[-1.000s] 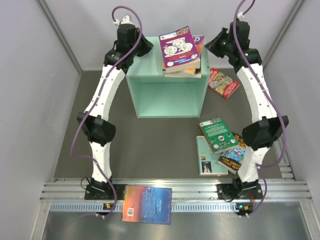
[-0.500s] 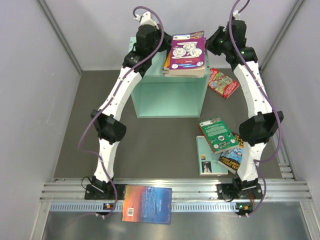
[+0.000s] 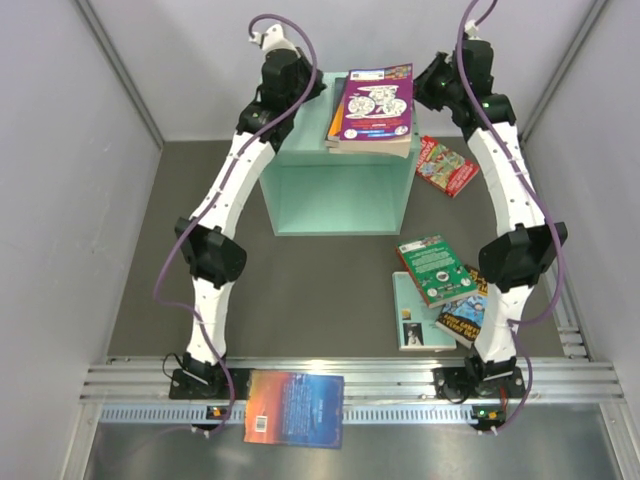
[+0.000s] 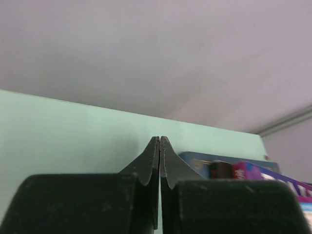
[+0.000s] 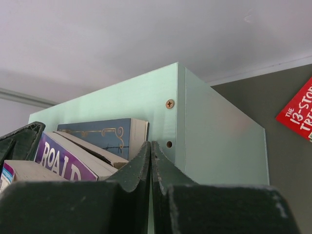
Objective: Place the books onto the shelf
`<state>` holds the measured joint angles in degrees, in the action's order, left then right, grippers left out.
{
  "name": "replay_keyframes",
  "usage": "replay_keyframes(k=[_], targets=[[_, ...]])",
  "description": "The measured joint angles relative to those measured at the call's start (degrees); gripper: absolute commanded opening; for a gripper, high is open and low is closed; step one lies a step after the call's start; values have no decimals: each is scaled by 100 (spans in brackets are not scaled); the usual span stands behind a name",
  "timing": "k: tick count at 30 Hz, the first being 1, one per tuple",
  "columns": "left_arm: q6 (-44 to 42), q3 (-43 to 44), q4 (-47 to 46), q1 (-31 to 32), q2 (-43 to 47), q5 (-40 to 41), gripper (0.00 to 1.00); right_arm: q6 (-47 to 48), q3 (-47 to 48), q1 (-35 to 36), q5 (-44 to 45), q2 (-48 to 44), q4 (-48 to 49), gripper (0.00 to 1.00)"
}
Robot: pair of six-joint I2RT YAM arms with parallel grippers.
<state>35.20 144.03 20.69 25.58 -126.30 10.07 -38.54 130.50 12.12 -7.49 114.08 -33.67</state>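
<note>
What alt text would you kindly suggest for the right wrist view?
The right gripper, shut and empty, points at a mint-green wooden shelf box, with a purple paperback and a blue paperback stacked on it. A red paperback lies on the dark grey floor beyond.

Left arm (image 3: 228, 190) and right arm (image 3: 508, 180) reach toward twelve o'clock, left pincer (image 4: 159, 145) and right pincer (image 5: 150, 150) closed, seemingly empty.

On top of the shelf (image 3: 340, 200), the purple book (image 3: 376, 100) is covering most of the books (image 3: 335, 118) under it. In front of the shelf, to the right, the right arm (image 3: 515, 255) is hiding part of a blue book (image 3: 460, 318). In the right wrist view, the picture's edge is cutting off the red book (image 5: 297, 114) beside the shelf.
</note>
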Motion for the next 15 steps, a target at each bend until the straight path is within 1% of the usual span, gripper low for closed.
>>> replay_keyframes(k=[3,4,6,7,8,10,12,13,14,15], targets=[[-2,-387,74,-289,214,186,0,-20,-35,-116,-22,0,37,7],[-2,-507,107,-396,297,243,0,-22,-35,-192,-33,0,63,15],[-7,-774,144,-619,518,339,0,-57,-37,-330,-81,0,81,22],[-13,-909,201,-715,649,382,0,-48,-39,-570,-74,0,20,32],[-35,-1043,243,-809,802,442,0,-48,-52,-763,-79,0,-24,36],[-90,-1397,299,-940,1200,522,0,-20,-122,-1200,-74,0,-79,39],[-120,-1777,361,-966,1672,544,0,9,-197,-1580,-74,-11,-118,34],[-138,-1952,350,-951,1888,535,0,31,-348,-1797,-76,-83,-118,24],[-153,-2186,341,-927,2179,522,0,68,-544,-1956,-76,-195,-144,17],[-173,-2433,367,-896,2485,496,0,98,-780,-2081,-79,-352,-197,4]])
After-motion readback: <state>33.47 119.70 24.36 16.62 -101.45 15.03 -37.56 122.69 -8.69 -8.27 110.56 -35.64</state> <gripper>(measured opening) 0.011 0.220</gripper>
